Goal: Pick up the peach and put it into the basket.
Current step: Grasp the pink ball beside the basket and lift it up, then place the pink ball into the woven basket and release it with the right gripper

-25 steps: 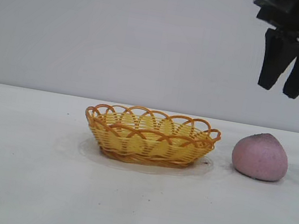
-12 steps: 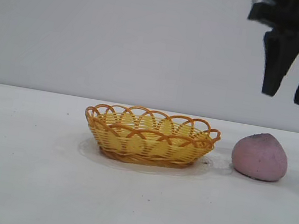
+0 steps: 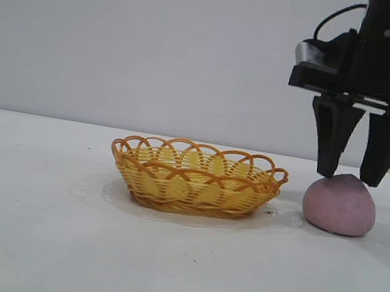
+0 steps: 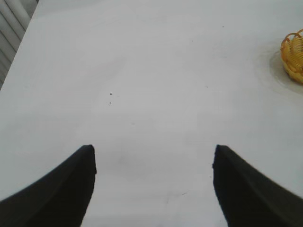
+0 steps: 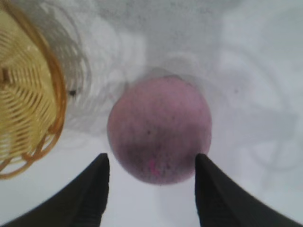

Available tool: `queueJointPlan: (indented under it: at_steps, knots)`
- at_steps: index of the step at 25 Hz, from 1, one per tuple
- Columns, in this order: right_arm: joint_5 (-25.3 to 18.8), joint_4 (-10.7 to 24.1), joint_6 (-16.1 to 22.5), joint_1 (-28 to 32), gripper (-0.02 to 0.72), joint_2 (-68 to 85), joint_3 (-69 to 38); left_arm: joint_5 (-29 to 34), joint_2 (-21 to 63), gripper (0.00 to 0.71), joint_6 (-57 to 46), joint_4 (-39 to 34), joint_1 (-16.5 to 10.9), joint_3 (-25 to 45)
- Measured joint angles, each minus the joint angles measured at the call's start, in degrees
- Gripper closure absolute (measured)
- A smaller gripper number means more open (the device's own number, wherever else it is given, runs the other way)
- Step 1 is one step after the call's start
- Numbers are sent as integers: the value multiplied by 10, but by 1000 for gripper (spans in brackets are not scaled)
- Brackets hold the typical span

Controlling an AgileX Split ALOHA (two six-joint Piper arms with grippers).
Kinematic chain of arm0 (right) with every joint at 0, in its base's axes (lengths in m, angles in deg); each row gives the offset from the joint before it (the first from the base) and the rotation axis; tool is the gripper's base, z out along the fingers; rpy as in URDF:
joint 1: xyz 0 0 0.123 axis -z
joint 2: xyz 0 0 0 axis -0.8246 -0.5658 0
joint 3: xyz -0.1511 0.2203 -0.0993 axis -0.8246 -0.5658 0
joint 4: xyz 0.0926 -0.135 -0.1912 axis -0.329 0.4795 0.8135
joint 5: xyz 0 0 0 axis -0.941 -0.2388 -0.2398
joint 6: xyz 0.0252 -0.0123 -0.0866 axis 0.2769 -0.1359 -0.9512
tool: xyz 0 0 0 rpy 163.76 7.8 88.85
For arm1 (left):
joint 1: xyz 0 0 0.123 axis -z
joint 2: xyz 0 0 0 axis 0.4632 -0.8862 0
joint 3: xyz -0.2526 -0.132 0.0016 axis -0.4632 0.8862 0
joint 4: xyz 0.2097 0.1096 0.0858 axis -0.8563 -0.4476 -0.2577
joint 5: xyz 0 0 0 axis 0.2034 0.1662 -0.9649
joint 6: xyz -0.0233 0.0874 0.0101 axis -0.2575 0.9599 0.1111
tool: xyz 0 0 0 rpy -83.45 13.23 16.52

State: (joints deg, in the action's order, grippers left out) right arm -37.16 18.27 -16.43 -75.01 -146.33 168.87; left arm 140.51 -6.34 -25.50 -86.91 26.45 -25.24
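The dull pink peach [image 3: 340,205] sits on the white table to the right of the yellow woven basket [image 3: 196,177] with its orange looped rim. My right gripper [image 3: 348,178] hangs straight above the peach, open, its two black fingertips level with the peach's top and apart from it. In the right wrist view the peach [image 5: 159,129] lies just beyond the open gripper [image 5: 151,161], with the basket [image 5: 26,101] beside it. My left gripper [image 4: 153,152] is open over bare table, out of the exterior view; a bit of the basket's rim [image 4: 293,54] shows far off.
The white table [image 3: 32,224] stretches around the basket and peach. A faint round mark lies on the table under the basket. A plain pale wall stands behind.
My right gripper has come down from high above the peach to just over its top, shifting a little left. Peach and basket have not moved.
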Motion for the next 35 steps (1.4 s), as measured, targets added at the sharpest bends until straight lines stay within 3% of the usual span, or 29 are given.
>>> queueJointPlan:
  at_steps: [2, 3, 9, 15, 17, 28, 31, 35]
  knots:
    - [-14, 2, -9, 0, 646, 0, 15, 0, 0, 247, 0, 0, 0, 0]
    - [-27, 2, -14, 0, 703, 0, 27, 0, 0, 247, 0, 0, 0, 0]
    - [-103, -1, -24, 0, 703, 4, 137, 0, 0, 247, 0, 0, 0, 0]
    - [-111, -121, -49, -4, 703, 15, 220, 0, 0, 247, 0, 0, 0, 0]
    - [-115, -133, -58, -19, 703, 14, 222, 0, 0, 247, 0, 0, 0, 0]
    - [-114, -139, -89, -103, 703, -66, 222, 0, 0, 247, 0, 0, 0, 0]
    - [-105, -125, -90, -107, 703, -81, 222, 0, 0, 247, 0, 0, 0, 0]
    - [-91, -109, -89, -107, 559, -86, 222, 0, 0, 247, 0, 0, 0, 0]
